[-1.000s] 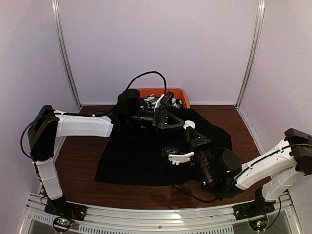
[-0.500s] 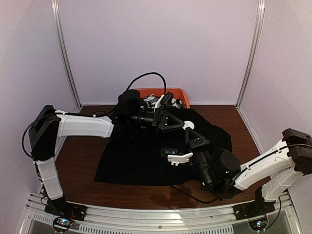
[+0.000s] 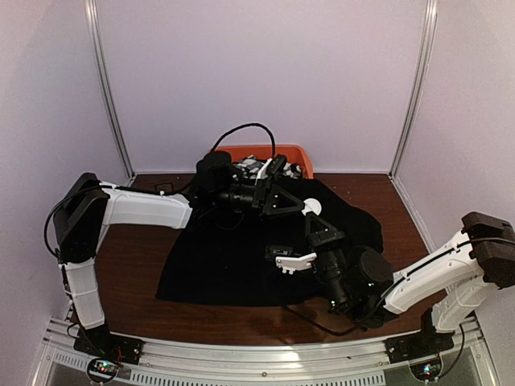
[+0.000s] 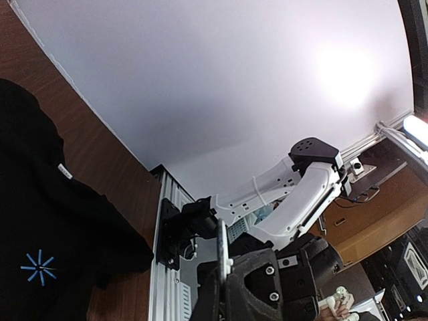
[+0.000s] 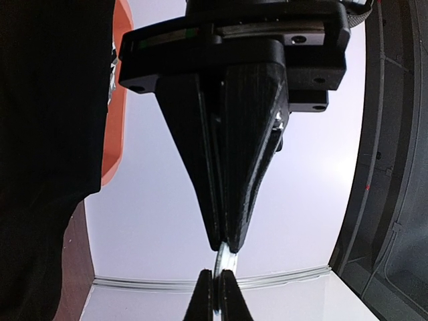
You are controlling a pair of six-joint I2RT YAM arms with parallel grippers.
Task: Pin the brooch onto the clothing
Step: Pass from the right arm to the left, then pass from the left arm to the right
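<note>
The black shirt point(image 3: 233, 257) lies spread on the brown table. Its light-blue starburst point(image 4: 39, 267) and white tag point(image 4: 64, 172) show in the left wrist view. My left gripper point(image 3: 304, 206) is above the shirt's far part, shut on a round white brooch point(image 3: 313, 207). The brooch is seen edge-on between its fingers in the left wrist view point(image 4: 222, 244). My right gripper point(image 3: 314, 223) reaches up from the near side. In the right wrist view its fingertips point(image 5: 204, 297) close tightly around the lower edge of the brooch point(image 5: 226, 257), with the left fingers point(image 5: 251, 134) clamped on the upper edge.
An orange bin point(image 3: 278, 151) with patterned fabrics stands at the back behind the left wrist. Metal frame posts point(image 3: 109, 88) rise at both rear corners. The aluminium rail point(image 3: 241, 354) runs along the table's near edge.
My right gripper has stayed at the brooch in the left gripper. The left arm has shifted slightly right.
</note>
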